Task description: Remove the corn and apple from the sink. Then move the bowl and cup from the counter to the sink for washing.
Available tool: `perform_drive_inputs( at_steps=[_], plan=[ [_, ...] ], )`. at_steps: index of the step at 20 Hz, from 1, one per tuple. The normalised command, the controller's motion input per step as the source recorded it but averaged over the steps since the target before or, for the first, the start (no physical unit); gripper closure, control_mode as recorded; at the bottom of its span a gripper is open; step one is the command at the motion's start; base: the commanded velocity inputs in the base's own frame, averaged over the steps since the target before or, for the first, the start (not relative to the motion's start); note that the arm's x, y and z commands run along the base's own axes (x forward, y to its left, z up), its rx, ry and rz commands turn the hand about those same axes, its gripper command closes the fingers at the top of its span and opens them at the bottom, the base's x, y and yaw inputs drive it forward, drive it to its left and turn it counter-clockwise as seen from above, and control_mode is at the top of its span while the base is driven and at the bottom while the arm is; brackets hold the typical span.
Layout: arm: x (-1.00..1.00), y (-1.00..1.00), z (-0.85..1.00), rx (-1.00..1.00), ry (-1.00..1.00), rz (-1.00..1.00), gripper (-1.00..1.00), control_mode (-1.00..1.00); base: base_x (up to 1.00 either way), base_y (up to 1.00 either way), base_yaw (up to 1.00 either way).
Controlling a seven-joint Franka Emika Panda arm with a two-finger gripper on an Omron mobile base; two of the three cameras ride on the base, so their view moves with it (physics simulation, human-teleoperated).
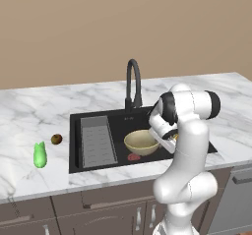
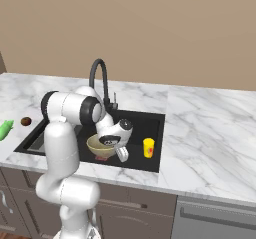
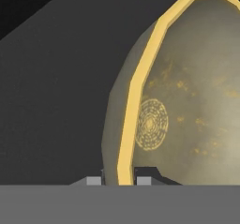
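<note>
Tan bowl [image 3: 187,101] rim pinched between narrowly parted pincer [image 3: 123,180] tips.

The gripper hid the bowl's [image 1: 140,141] right rim in the left base view. From the right base, the hand covered the bowl's [image 2: 100,145] right side, so the finger [image 2: 122,154] contact with the rim could not be made out. In the hand view the bowl [image 3: 187,106] was cut off by the right edge and the bottom band, and the fingertips [image 3: 143,180] were largely buried under the bottom band. The corn [image 2: 5,128] was cropped by the left edge. The reddish item [image 1: 134,157] under the bowl was too small to identify. The cup's [image 2: 148,147] red mark was too small to read.
</note>
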Motion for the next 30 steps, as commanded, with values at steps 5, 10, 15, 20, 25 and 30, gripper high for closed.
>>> perform_drive_inputs(
  at_steps=[5,10,15,20,25,30],
  plan=[
    [0.05,0.00,-0.12,0.00,-0.07,0.01,1.00,-1.00,0.00,0.00,0.00],
    [0.05,0.00,-0.12,0.00,-0.06,0.01,1.00,-1.00,0.00,0.00,0.00],
    [0.04,0.00,-0.11,0.00,-0.05,0.01,1.00,-1.00,0.00,0.00,0.00],
    [0.03,0.00,-0.04,0.00,-0.03,0.00,1.00,-1.00,0.00,0.00,0.00],
    [0.02,0.00,-0.01,0.00,-0.01,0.00,1.00,-1.00,0.00,0.00,0.00],
    [0.00,0.00,-0.01,0.00,-0.01,0.00,1.00,-1.00,0.00,0.00,0.00]
  ],
)
